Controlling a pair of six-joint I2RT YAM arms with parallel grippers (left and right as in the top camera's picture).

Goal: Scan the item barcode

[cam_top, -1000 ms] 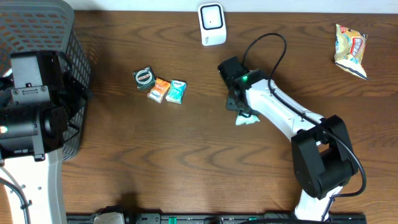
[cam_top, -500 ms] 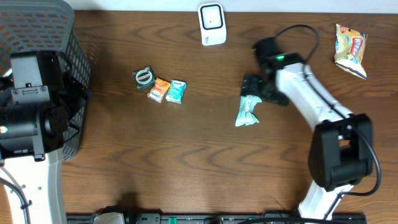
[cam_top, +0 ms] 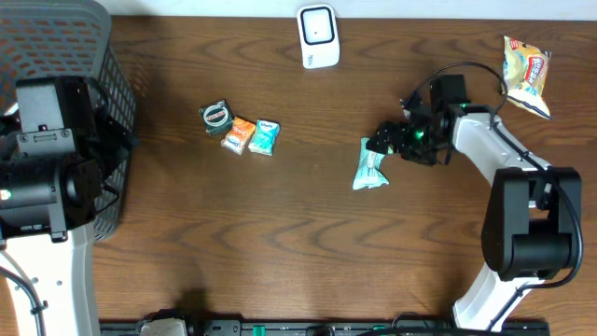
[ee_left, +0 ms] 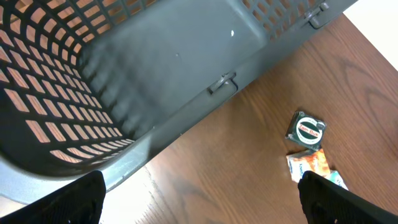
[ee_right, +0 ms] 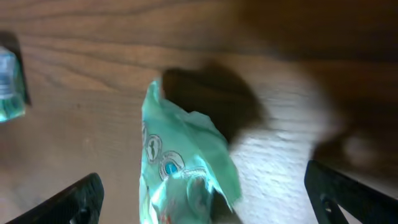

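Since lying just beside wide-open, empty right jaws, right of centre, take green packet (cam_top: 370, 165) there. Runs far-to-near edge, well apart from open left jaws.

The mint-green packet (cam_top: 370, 165) lies loose on the brown wooden surface (cam_top: 298, 215), right of centre, its long axis running nearly front to back. Its wrapper is crinkled and glossy, with small round printed marks. The white scanner (cam_top: 317, 35), a rounded box with a dark-outlined window, stands at the far edge, well apart from the packet.

The green packet (ee_right: 186, 168) looks blurred, cropped below.
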